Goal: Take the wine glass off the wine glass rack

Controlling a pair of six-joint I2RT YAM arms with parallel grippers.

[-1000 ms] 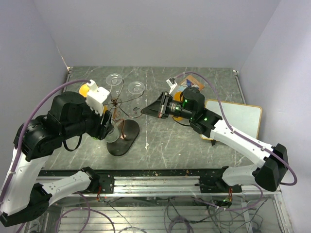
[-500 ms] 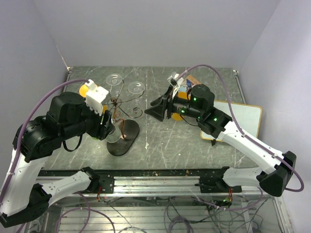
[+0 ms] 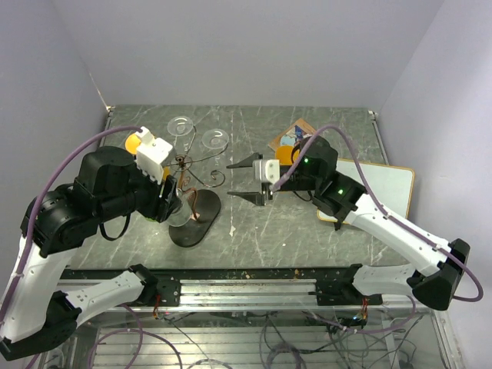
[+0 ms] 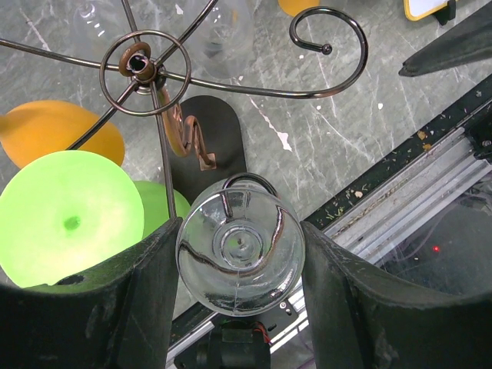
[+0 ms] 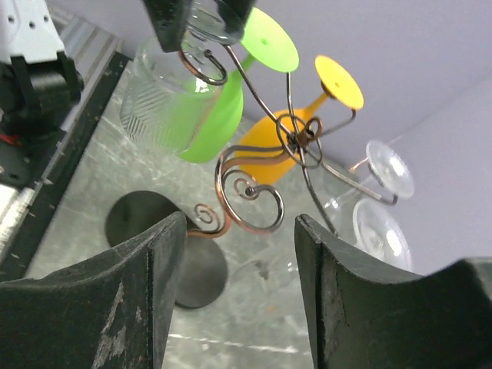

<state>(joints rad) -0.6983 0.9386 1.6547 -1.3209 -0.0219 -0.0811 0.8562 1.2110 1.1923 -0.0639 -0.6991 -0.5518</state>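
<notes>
Gripping the clear wine glass by its foot, the left claw is closed on it, but it hangs from a scroll hook of the wine glass rack, so lift-off is not yet done; right claw wide, empty, near the rack.

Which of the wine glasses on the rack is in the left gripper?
The clear wine glass on the near arm of the rack; the left gripper clamps it. The green glass, orange glass and two far clear glasses hang free.
</notes>
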